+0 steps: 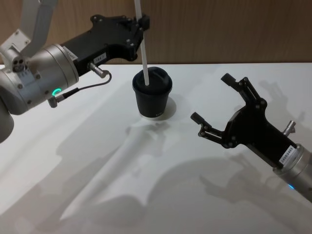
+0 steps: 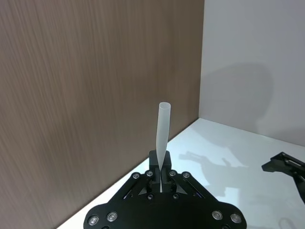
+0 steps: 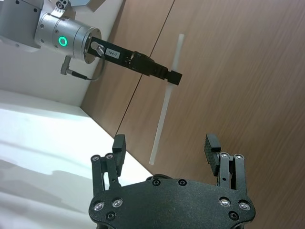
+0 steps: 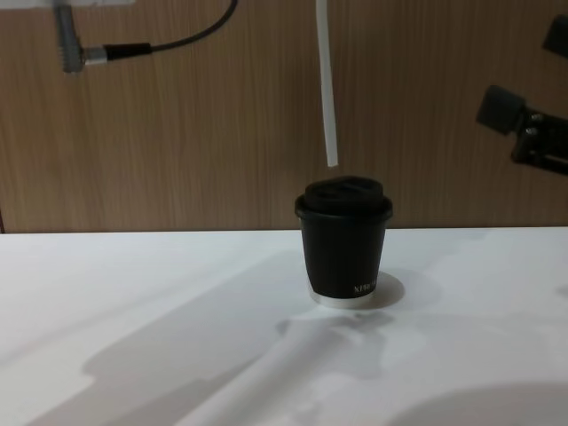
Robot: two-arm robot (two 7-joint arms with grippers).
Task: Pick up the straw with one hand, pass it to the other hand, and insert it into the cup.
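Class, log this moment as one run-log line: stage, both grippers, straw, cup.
stage: insert pending | left gripper: shut on straw | straw: upright, tip just above cup lid | right gripper: open, empty, right of cup

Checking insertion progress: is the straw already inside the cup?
No: in the chest view the lower end of the straw hangs above the cup, a visible gap between them.
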